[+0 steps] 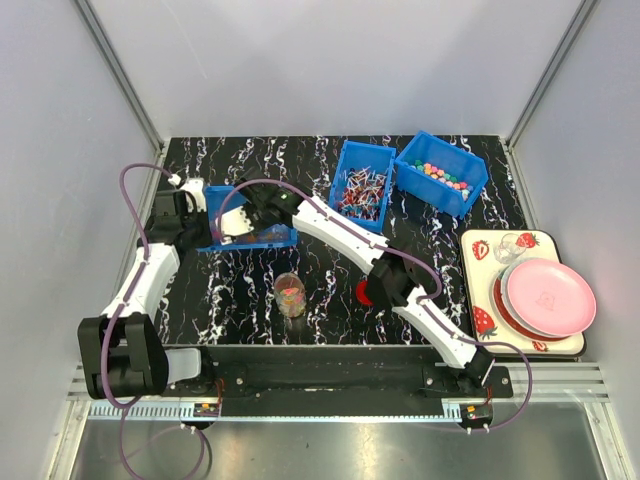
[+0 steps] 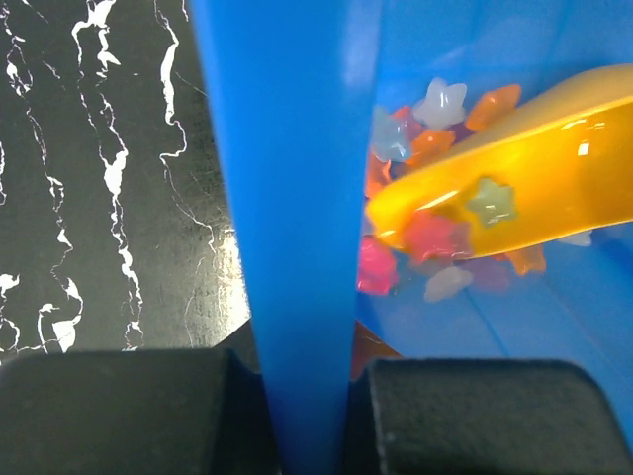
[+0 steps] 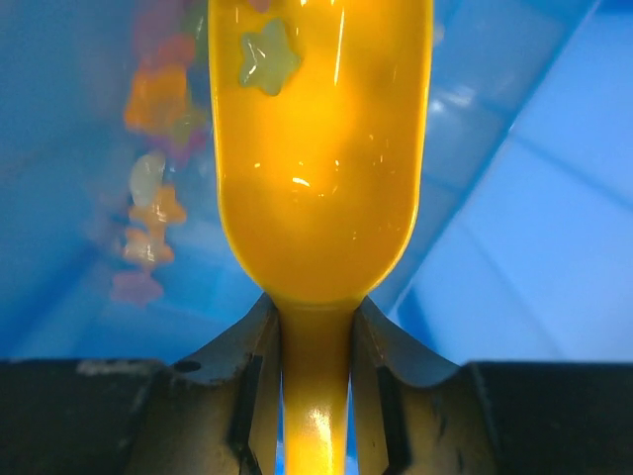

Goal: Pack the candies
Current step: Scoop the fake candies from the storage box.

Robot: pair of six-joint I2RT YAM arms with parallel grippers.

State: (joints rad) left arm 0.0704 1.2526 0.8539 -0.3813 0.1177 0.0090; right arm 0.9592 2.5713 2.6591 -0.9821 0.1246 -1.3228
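My left gripper [image 1: 193, 200] [image 2: 302, 396] is shut on the left wall of the left blue bin [image 1: 272, 239] [image 2: 287, 148]. My right gripper [image 1: 250, 212] [image 3: 315, 336] is shut on the handle of the yellow scoop [image 3: 316, 178], whose bowl reaches into that bin; the scoop also shows in the left wrist view [image 2: 534, 168]. One pale star-shaped candy [image 3: 269, 54] lies in the scoop. Orange, pink and pale star candies [image 2: 435, 104] lie in the bin around the scoop's tip. A clear jar [image 1: 291, 295] holding some candies stands at the front centre.
A flat red lid [image 1: 363, 292] lies right of the jar, under my right arm. A middle blue bin [image 1: 362, 185] holds red-and-white wrapped candies; a right blue bin [image 1: 441, 172] holds small pastel balls. A strawberry-print tray [image 1: 478, 250] with pink plates [image 1: 548, 297] sits far right.
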